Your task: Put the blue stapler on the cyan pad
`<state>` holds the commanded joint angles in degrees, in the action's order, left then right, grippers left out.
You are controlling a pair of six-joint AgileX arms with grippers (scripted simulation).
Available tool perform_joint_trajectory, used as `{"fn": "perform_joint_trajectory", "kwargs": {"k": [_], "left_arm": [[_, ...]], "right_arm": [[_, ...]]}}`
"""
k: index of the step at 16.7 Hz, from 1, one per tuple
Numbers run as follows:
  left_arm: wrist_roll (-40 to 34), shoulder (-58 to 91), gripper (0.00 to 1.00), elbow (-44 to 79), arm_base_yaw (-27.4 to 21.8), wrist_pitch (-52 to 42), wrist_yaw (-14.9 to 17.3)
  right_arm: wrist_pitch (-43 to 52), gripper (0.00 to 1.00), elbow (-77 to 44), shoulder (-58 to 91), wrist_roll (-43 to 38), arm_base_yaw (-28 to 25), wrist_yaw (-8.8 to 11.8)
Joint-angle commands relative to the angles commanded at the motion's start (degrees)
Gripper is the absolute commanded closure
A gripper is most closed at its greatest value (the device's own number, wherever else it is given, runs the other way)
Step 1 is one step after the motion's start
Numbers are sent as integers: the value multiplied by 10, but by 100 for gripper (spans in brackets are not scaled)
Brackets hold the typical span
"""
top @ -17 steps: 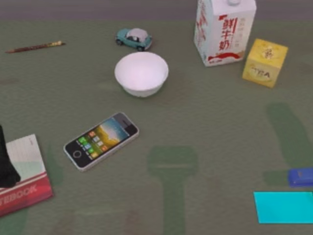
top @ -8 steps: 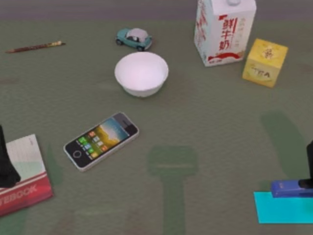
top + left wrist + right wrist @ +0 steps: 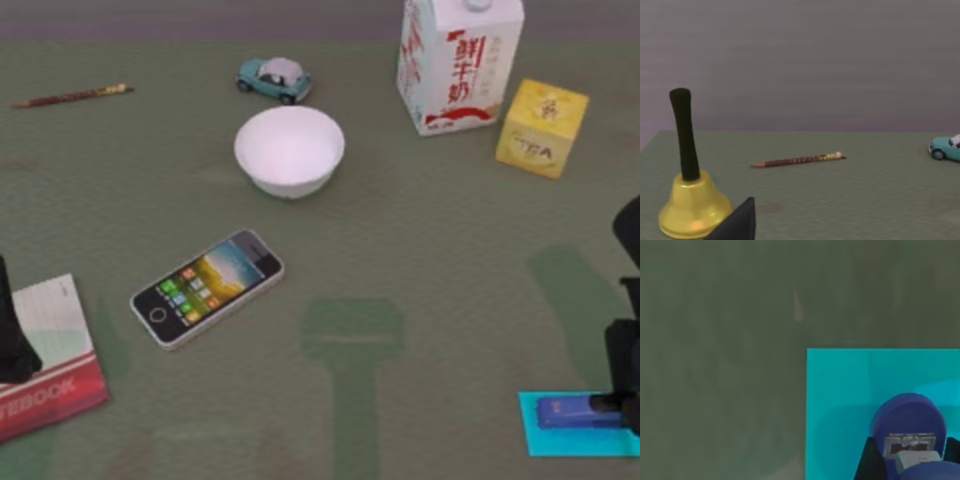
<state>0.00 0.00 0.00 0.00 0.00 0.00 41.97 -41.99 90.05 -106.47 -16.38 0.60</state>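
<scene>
From above, we see that the blue stapler now lies over the cyan pad, near the table's right edge at the front; half a second ago it sat along the pad's far edge, and a second ago it was on bare table beyond the pad. Our right gripper has come further into view at the right edge and sits at the stapler's right end, pinching it. Our left gripper is parked at the left edge over the red book, as before; we cannot tell how its fingers stand. The smartphone, white bowl, teal toy car, pencil, milk carton and yellow tea box have not moved.

The left wrist view shows a brass bell, the pencil and the toy car.

In the right wrist view, the stapler is clamped between our dark fingers, directly above the pad.
</scene>
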Motion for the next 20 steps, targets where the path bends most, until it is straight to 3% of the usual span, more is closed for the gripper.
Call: {"fn": "perform_joint_trajectory", "kwargs": {"k": [1,14,20], "left_arm": [[0,0,0,0,0,0,0],[0,0,0,0,0,0,0],[0,0,0,0,0,0,0]], "right_arm": [[0,100,0,0,0,0,0],[0,2,0,0,0,0,0],[0,0,0,0,0,0,0]]}}
